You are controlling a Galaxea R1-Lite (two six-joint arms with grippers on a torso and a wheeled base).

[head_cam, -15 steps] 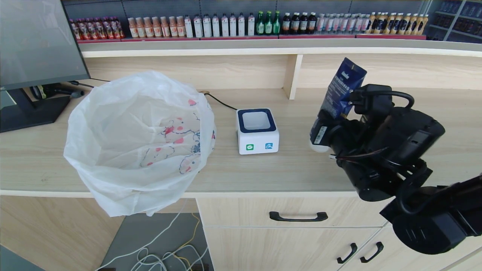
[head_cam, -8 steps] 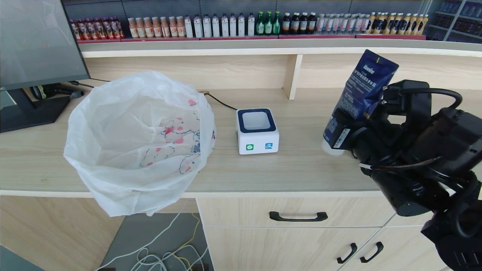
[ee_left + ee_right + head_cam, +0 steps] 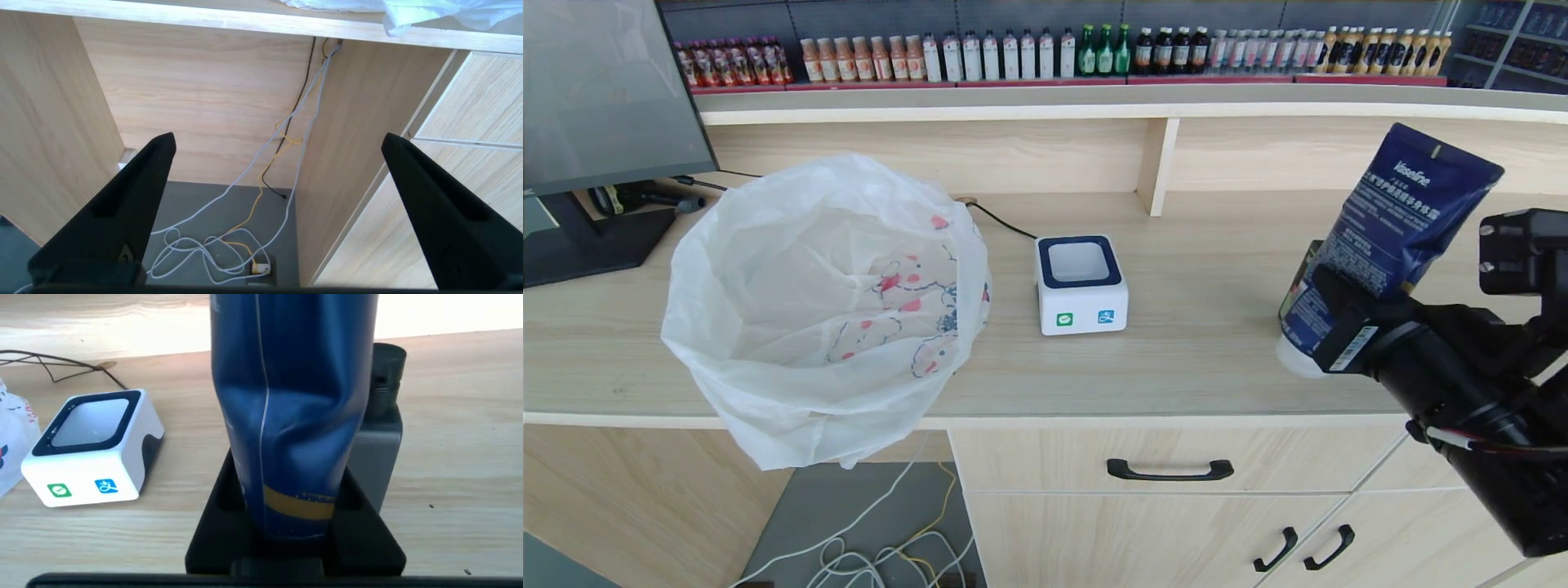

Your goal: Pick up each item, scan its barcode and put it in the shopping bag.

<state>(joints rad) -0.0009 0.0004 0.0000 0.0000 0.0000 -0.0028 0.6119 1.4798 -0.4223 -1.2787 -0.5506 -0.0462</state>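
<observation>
A dark blue squeeze tube with a white cap at its lower end is tilted above the counter's right side, and my right gripper is shut on it near the cap. The right wrist view has the tube upright between the fingers of the gripper. The white scanner sits mid-counter, well left of the tube. The white shopping bag stands open at the left. My left gripper hangs open below the counter.
A grey bottle with a black cap stands on the counter just behind the tube. A monitor occupies the far left. Cables lie on the floor under the counter. Drawers with black handles are below.
My right arm has carried the tube to the right and nearer the counter's front, away from the scanner. Bag and scanner have stayed put.
</observation>
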